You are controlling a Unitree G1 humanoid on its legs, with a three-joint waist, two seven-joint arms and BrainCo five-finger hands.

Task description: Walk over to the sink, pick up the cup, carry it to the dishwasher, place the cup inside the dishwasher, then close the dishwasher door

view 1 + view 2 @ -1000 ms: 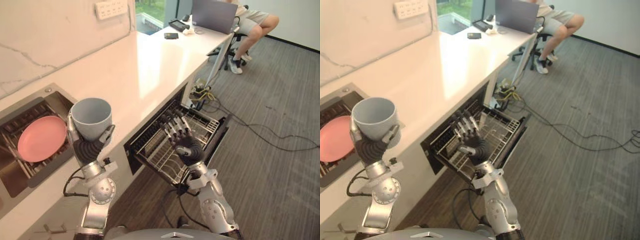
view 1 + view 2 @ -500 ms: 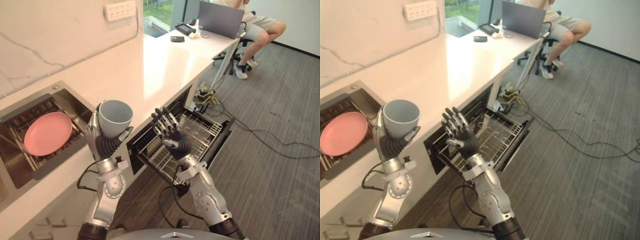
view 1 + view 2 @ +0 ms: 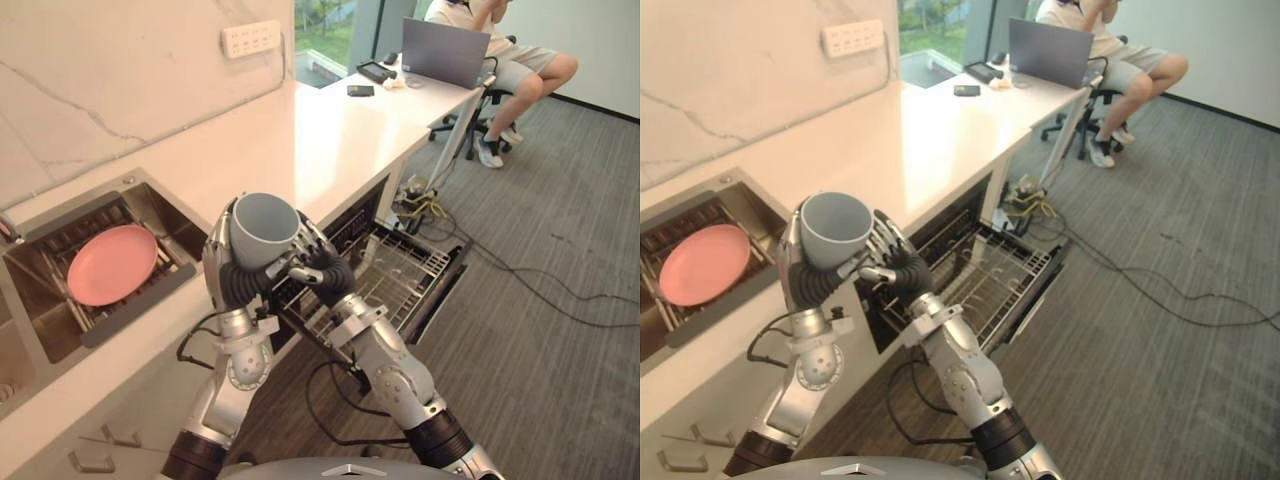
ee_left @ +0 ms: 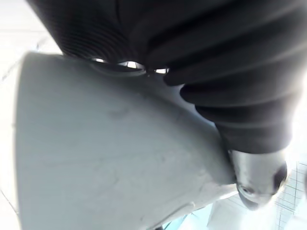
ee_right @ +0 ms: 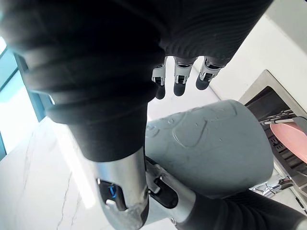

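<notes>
The pale grey cup [image 3: 262, 228] is upright and held over the counter's front edge, with my left hand [image 3: 235, 283] shut around its lower body. In the left wrist view the cup [image 4: 110, 153] lies right against that hand [image 4: 201, 52]. My right hand [image 3: 322, 270] is open and close against the cup's right side, fingers [image 5: 180, 79] straight past the cup [image 5: 211, 143]. Below and to the right, the dishwasher [image 3: 405, 280] stands open with its wire rack pulled out. The sink [image 3: 150, 205] lies to the left.
A pink plate [image 3: 111, 264] rests in the sink. A white counter [image 3: 330, 130] runs to the far end, where a person [image 3: 505, 55] sits by a laptop [image 3: 443, 52]. Cables [image 3: 520, 280] trail over the grey floor right of the dishwasher.
The view has shifted as I moved. My left hand has carried the cup rightward toward the dishwasher. My right hand has risen from over the rack to the cup's side.
</notes>
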